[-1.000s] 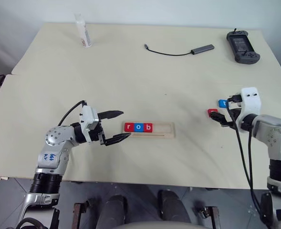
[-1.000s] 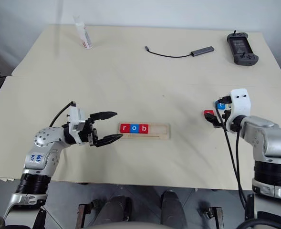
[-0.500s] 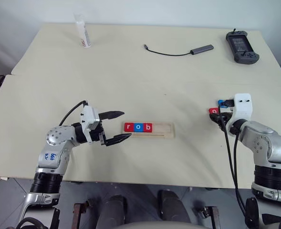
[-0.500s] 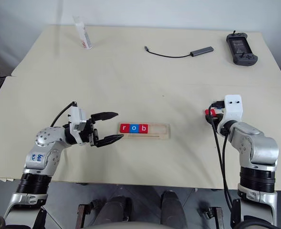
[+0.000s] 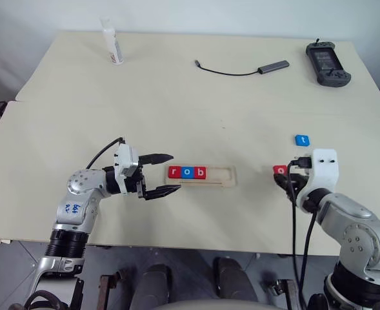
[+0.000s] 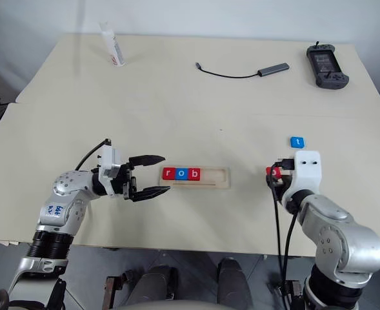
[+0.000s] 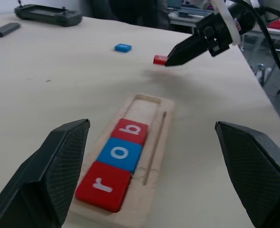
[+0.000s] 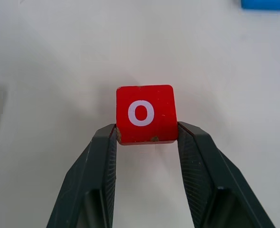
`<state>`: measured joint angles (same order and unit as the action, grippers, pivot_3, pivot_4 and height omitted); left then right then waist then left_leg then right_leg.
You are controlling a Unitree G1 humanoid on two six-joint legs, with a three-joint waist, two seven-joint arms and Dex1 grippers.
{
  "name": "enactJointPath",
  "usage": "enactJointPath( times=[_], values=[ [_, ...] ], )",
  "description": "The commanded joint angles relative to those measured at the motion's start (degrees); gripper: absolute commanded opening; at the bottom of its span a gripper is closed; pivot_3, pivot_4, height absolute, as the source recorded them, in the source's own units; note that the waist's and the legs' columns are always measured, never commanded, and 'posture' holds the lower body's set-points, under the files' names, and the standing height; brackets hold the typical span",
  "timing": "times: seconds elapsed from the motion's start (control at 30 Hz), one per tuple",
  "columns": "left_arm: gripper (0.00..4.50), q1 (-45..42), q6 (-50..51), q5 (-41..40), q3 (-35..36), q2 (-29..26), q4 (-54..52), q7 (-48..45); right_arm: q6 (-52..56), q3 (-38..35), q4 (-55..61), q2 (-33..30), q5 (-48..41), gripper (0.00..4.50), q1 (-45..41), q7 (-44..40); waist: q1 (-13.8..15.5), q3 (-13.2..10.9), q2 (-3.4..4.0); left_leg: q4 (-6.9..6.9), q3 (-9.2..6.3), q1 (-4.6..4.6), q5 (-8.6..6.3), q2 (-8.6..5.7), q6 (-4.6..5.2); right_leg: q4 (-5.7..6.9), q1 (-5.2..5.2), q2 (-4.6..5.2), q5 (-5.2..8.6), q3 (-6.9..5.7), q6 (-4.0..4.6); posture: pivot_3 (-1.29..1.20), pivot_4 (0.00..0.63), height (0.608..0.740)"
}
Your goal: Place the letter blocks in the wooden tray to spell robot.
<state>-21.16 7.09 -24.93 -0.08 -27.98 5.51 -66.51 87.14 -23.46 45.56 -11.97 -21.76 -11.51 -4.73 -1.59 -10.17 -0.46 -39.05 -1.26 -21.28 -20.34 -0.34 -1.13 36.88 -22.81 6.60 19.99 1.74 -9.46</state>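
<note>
The wooden tray [image 5: 223, 175] lies at the table's middle front with red r [image 5: 174, 172], blue o [image 5: 187, 172] and red b [image 5: 200, 172] in its left part; its right part is bare. My right gripper [image 8: 147, 133] is shut on a red o block [image 8: 146, 114], held just above the table to the right of the tray [image 7: 151, 142]. A blue t block [image 5: 302, 140] lies flat on the table beyond it. My left gripper [image 5: 176, 172] stands open at the tray's left end, its fingers [image 7: 59, 166] either side of it, holding nothing.
At the far edge stand a white bottle [image 5: 112, 42], a cable with a grey adapter [image 5: 272, 66] and a black handheld controller [image 5: 328, 62]. Bare tabletop lies between the tray and the right gripper.
The right gripper shut on the red o block and carried it nearer and leftward toward the tray, leaving the blue t block behind. The left gripper stayed open in place.
</note>
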Motion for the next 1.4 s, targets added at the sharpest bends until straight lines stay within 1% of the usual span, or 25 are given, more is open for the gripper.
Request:
enactJointPath(
  times=[0.03,0.1,0.13,0.17,0.2,0.23,0.3,0.33,0.4,0.43,0.5,0.53,0.6,0.7,0.87,0.93,1.03,1.17,1.23,1.27,1.3,1.4],
  values=[
    [4.50,-0.63,0.03,-1.11,0.12,-0.14,-1.00,-1.14,0.34,0.99,2.93,2.82,1.38,2.44,0.99,1.73,-0.10,0.00,0.01,0.01,0.00,0.01,0.00,0.00,0.00,0.00,0.00,-0.01,0.00,0.00,0.00,0.00,0.150,0.740],
    [4.50,-0.72,0.38,-1.31,0.24,-0.25,-1.29,-1.43,-0.57,1.78,2.42,2.75,2.03,3.13,1.32,1.74,-0.10,0.00,0.01,0.01,0.05,0.01,0.00,-0.02,0.00,0.00,-0.02,0.01,0.00,0.04,0.00,0.00,0.150,0.740],
    [4.50,-0.73,0.81,-1.61,0.44,-0.39,-1.68,-1.51,-0.88,1.51,1.88,1.45,1.41,3.41,0.98,0.27,-0.06,0.00,0.01,0.01,0.05,0.02,0.00,-0.02,0.00,0.01,-0.01,0.01,0.00,0.04,0.00,0.00,0.150,0.740],
    [4.50,-0.73,1.12,-1.83,0.58,-0.50,-1.96,-1.56,-1.09,1.30,1.50,0.49,0.96,3.84,0.72,-0.88,-0.05,0.00,0.01,0.01,0.05,0.01,0.00,-0.03,0.00,0.00,-0.01,0.01,0.00,0.04,0.00,0.00,0.150,0.740],
    [4.50,-0.73,1.33,-1.96,0.67,-0.56,-2.13,-1.58,-1.18,1.13,1.27,-0.14,0.67,4.08,0.53,-1.71,-0.05,0.00,0.01,0.01,0.04,0.01,0.00,-0.03,0.01,0.00,-0.01,0.01,0.00,0.04,0.00,0.00,0.150,0.740],
    [4.50,-0.70,1.42,-2.00,0.82,-0.61,-2.18,-1.46,-1.35,0.91,0.91,-3.02,-0.55,4.41,0.22,-4.34,-0.05,0.00,0.01,0.02,0.04,0.01,-0.01,-0.03,0.01,-0.01,-0.01,0.01,0.00,0.03,0.00,0.00,0.150,0.740],
    [4.50,-0.73,1.30,-1.90,1.10,-0.63,-2.04,-1.28,-3.22,1.33,-0.43,-11.24,-2.97,4.46,0.45,-10.96,-0.05,-0.01,0.02,0.03,0.05,0.01,-0.02,-0.04,0.03,-0.03,-0.01,0.01,0.00,0.04,0.00,0.00,0.150,0.740],
    [4.50,-0.69,1.32,-1.89,1.20,-0.66,-2.09,-1.26,-6.38,2.03,-2.18,-17.36,-3.76,4.46,1.27,-15.69,-0.03,-0.01,0.02,0.02,0.07,0.01,-0.04,-0.05,0.07,-0.04,0.00,0.03,0.00,0.05,0.00,0.00,0.150,0.740],
    [4.50,-0.78,1.08,-1.75,1.31,-0.68,-1.98,-1.32,-14.92,4.15,-5.93,-27.74,-4.21,4.46,3.40,-25.18,0.00,-0.02,0.02,0.01,0.08,0.00,-0.07,-0.06,0.13,-0.10,0.02,0.03,0.00,0.04,0.00,0.00,0.150,0.740],
    [4.50,-0.88,0.83,-1.63,1.33,-0.69,-1.85,-1.41,-21.07,5.57,-8.53,-32.30,-3.85,4.46,4.64,-30.70,0.04,-0.02,0.00,0.03,0.11,0.01,-0.08,-0.07,0.16,-0.17,0.06,0.02,0.00,0.04,-0.01,0.00,0.150,0.740],
    [4.50,-1.18,0.13,-1.26,1.41,-0.59,-1.54,-1.28,-32.31,8.11,-15.14,-38.11,-2.65,4.46,5.76,-39.62,0.01,-0.04,-0.04,0.06,0.11,0.06,-0.09,-0.02,0.17,-0.45,0.16,-0.04,0.00,-0.02,-0.01,0.00,0.150,0.740],
    [4.50,-1.31,-0.19,-1.06,1.42,-0.55,-1.46,-1.19,-37.32,9.35,-18.93,-39.91,-1.99,4.46,5.62,-43.24,-0.06,-0.06,-0.07,0.05,0.12,0.07,-0.10,-0.01,0.17,-0.47,0.19,-0.04,0.00,-0.03,-0.02,0.00,0.150,0.740],
    [4.50,-1.53,-0.72,-0.79,1.46,-0.53,-1.21,-1.04,-44.76,11.81,-25.18,-41.94,-0.96,4.46,4.48,-48.48,-0.14,-0.07,-0.08,0.03,0.16,0.11,-0.09,0.01,0.18,-0.46,0.20,-0.04,-0.03,0.00,-0.07,0.00,0.150,0.740],
    [4.50,-1.36,-0.97,-0.72,1.40,-0.56,-1.58,-0.81,-55.09,17.25,-36.04,-43.43,2.13,4.46,-0.16,-55.38,-0.23,-0.07,-0.08,-0.03,0.21,0.15,-0.09,0.00,0.18,-0.46,0.20,-0.01,-0.05,0.04,-0.10,0.00,0.150,0.740],
    [4.50,-0.10,-0.53,-0.98,1.55,-1.05,-3.54,-0.39,-64.96,25.02,-48.42,-41.97,8.46,4.46,-8.00,-58.86,-0.09,-0.07,-0.08,-0.09,0.17,0.13,-0.09,0.03,0.17,-0.46,0.18,0.02,-0.06,0.03,-0.11,0.00,0.150,0.740],
    [4.50,0.83,-0.18,-1.04,2.11,-1.46,-4.15,0.15,-64.78,26.65,-50.14,-40.63,8.66,4.46,-10.40,-59.46,-0.07,-0.07,-0.08,-0.08,0.16,0.11,-0.09,0.05,0.16,-0.47,0.17,0.04,-0.06,0.02,-0.11,0.00,0.150,0.740],
    [4.50,2.23,-0.25,-0.93,2.62,-2.23,-4.60,0.48,-65.60,28.56,-50.79,-40.67,9.39,3.86,-11.25,-61.87,-0.12,-0.07,-0.07,-0.06,0.13,0.10,-0.09,0.13,0.16,-0.46,0.16,0.02,-0.06,0.00,-0.11,0.00,0.150,0.740],
    [4.50,2.75,-0.51,-1.19,3.32,-2.77,-4.68,1.29,-65.66,30.01,-52.21,-41.42,10.65,2.57,-11.83,-64.34,0.05,-0.06,-0.08,-0.10,0.11,0.09,-0.09,0.13,0.15,-0.57,0.19,0.06,-0.06,-0.02,-0.11,0.00,0.150,0.740],
    [4.50,2.90,-0.65,-1.20,3.46,-2.88,-4.66,1.44,-66.04,29.94,-52.83,-41.13,10.95,1.82,-12.72,-64.76,0.05,-0.06,-0.08,-0.14,0.11,0.11,-0.09,0.13,0.15,-0.57,0.23,0.06,-0.06,-0.02,-0.11,0.00,0.150,0.740],
    [4.50,2.96,-0.69,-1.20,3.49,-2.89,-4.67,1.46,-66.16,29.91,-52.84,-41.04,10.91,1.54,-13.12,-65.03,0.06,-0.06,-0.08,-0.14,0.11,0.11,-0.09,0.12,0.15,-0.58,0.23,0.07,-0.06,-0.02,-0.11,0.00,0.150,0.740],
    [4.50,3.02,-0.75,-1.17,3.48,-2.86,-4.67,1.50,-65.52,29.99,-52.37,-41.10,10.77,1.45,-13.72,-65.38,0.05,-0.06,-0.08,-0.14,0.10,0.11,-0.09,0.12,0.15,-0.57,0.23,0.06,-0.06,-0.03,-0.11,0.00,0.150,0.740],
    [4.50,3.02,-1.07,-1.07,3.50,-2.71,-4.55,1.78,-57.54,30.23,-45.40,-40.56,6.72,1.45,-16.68,-67.15,-0.08,-0.07,-0.07,-0.12,0.11,0.10,-0.10,0.13,0.14,-0.58,0.19,0.06,-0.06,-0.02,-0.11,0.00,0.150,0.740]
  ],
)
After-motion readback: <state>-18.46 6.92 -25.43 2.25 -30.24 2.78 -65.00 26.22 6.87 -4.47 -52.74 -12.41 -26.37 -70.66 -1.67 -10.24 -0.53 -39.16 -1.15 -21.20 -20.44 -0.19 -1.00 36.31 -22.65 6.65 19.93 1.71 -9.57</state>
